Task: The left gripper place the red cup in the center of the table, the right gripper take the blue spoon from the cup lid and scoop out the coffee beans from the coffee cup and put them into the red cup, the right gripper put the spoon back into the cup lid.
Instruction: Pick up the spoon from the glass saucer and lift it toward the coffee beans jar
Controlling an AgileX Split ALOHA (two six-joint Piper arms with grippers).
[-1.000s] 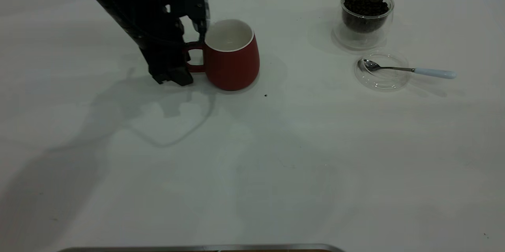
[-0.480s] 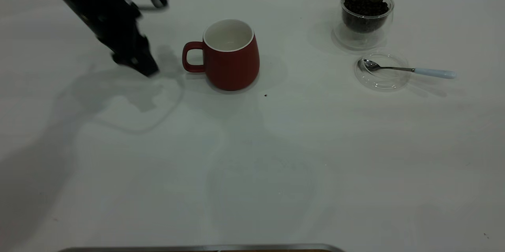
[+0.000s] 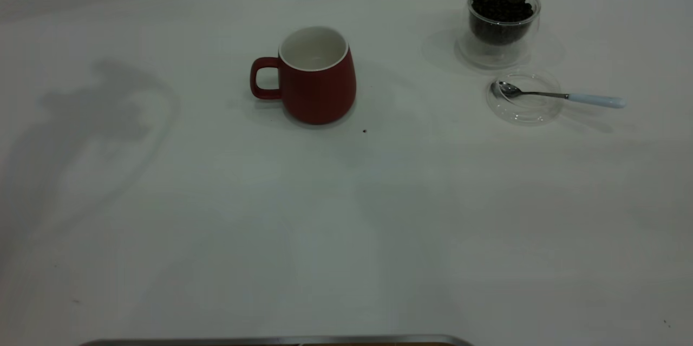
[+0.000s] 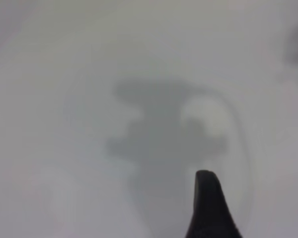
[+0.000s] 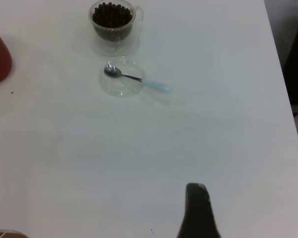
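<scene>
The rounded, matte red cup [image 3: 318, 76] stands upright mid-table. The blue spoon [image 3: 560, 96] rests bowl-up in the clear round cup lid [image 3: 524, 98], beside the glass coffee cup [image 3: 503, 24] of beans. Both grippers are open; one dark fingertip [image 4: 207, 206] shows per wrist view
</scene>
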